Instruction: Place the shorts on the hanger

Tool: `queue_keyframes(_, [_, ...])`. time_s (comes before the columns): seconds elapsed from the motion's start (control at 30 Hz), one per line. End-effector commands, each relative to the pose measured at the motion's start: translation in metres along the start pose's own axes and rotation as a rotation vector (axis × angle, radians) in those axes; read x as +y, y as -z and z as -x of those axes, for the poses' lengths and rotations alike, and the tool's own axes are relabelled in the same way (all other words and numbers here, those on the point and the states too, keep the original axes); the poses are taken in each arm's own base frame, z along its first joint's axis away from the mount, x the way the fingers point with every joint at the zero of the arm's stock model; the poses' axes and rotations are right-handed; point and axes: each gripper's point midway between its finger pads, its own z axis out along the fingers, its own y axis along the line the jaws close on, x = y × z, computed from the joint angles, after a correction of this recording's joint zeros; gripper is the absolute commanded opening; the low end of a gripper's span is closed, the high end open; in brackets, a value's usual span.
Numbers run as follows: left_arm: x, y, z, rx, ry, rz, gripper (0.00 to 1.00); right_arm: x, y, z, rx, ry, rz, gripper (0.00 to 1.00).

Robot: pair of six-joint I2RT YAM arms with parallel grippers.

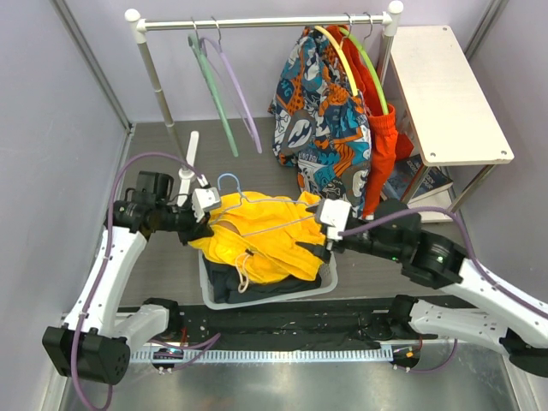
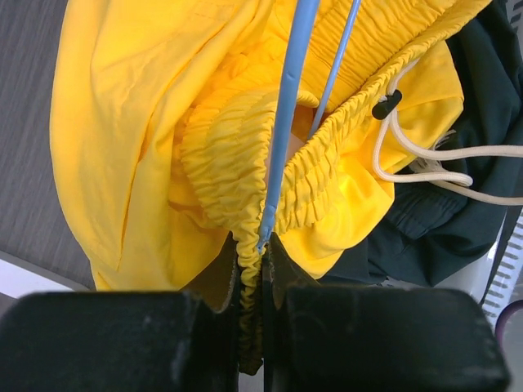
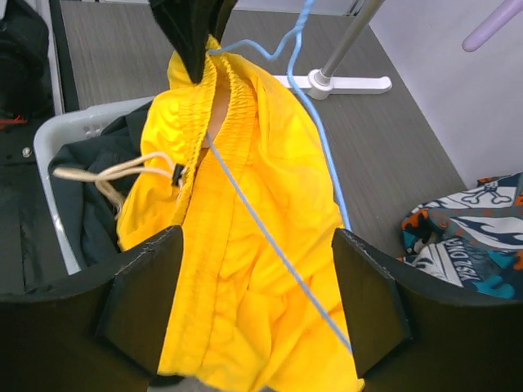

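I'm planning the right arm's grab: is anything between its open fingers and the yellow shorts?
Only the blue hanger: its thin wire lies across the shorts under the right gripper. Nothing else visible. The left gripper pinches the waistband.

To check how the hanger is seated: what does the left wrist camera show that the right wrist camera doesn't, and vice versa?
Left wrist only: a close-up of the hanger wire end meeting the waistband right where the left pincer is clamped on the shorts. Right wrist only: the open right pincer, the hanger's hook, the rack foot, patterned shorts. Both: yellow shorts, blue hanger, white drawstring, dark garment.
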Motion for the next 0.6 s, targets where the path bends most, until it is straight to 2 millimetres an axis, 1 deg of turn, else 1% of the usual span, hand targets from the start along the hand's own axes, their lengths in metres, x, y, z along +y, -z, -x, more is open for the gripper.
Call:
queue_keyframes(0.0, [0.007, 0.005, 0.014, -0.028, 0.076, 0.031, 0.00, 0.025, 0.038, -0.033, 0.139, 0.035, 0.114, 0.76])
queue_keyframes(0.03, [0.008, 0.005, 0.014, -0.029, 0.090, 0.035, 0.00, 0.032, 0.043, -0.040, 0.152, 0.023, 0.137, 0.76])
queue_keyframes(0.07, [0.009, 0.004, 0.015, -0.031, 0.092, 0.036, 0.00, 0.039, 0.041, -0.053, 0.175, -0.005, 0.152, 0.76])
queue_keyframes(0.1, [0.010, 0.004, 0.014, -0.030, 0.100, 0.039, 0.00, 0.040, 0.039, -0.056, 0.166, -0.026, 0.141, 0.76])
queue_keyframes(0.13, [0.011, 0.004, 0.014, -0.026, 0.116, 0.042, 0.00, 0.037, 0.035, -0.049, 0.107, -0.029, 0.117, 0.77])
queue_keyframes(0.17, [0.012, 0.003, 0.014, -0.024, 0.124, 0.044, 0.00, 0.045, 0.029, -0.068, 0.126, -0.043, 0.132, 0.77])
queue_keyframes(0.2, [0.012, 0.003, 0.014, -0.018, 0.135, 0.044, 0.00, 0.046, 0.024, -0.071, 0.116, -0.048, 0.123, 0.78])
queue_keyframes(0.23, [0.013, 0.005, 0.015, -0.015, 0.141, 0.047, 0.00, 0.042, 0.014, -0.070, 0.092, -0.052, 0.099, 0.78])
queue_keyframes(0.27, [0.011, 0.005, 0.012, 0.000, 0.164, 0.043, 0.00, 0.045, 0.008, -0.081, 0.113, -0.063, 0.095, 0.78])
queue_keyframes(0.33, [0.011, 0.006, 0.011, 0.008, 0.180, 0.048, 0.00, 0.048, -0.004, -0.082, 0.105, -0.065, 0.094, 0.80])
queue_keyframes(0.37, [0.011, 0.007, 0.010, 0.011, 0.190, 0.061, 0.00, 0.052, -0.009, -0.088, 0.119, -0.077, 0.097, 0.80])
queue_keyframes(0.43, [0.011, 0.008, 0.008, 0.019, 0.208, 0.077, 0.00, 0.058, -0.015, -0.088, 0.109, -0.103, 0.109, 0.81])
queue_keyframes(0.5, [0.010, 0.008, 0.003, 0.036, 0.231, 0.088, 0.00, 0.062, -0.016, -0.093, 0.117, -0.097, 0.115, 0.81])
queue_keyframes(0.53, [0.011, 0.009, 0.002, 0.041, 0.238, 0.093, 0.00, 0.065, -0.017, -0.100, 0.132, -0.083, 0.109, 0.81])
queue_keyframes(0.57, [0.010, 0.008, 0.000, 0.045, 0.246, 0.094, 0.00, 0.063, -0.017, -0.104, 0.145, -0.064, 0.094, 0.81])
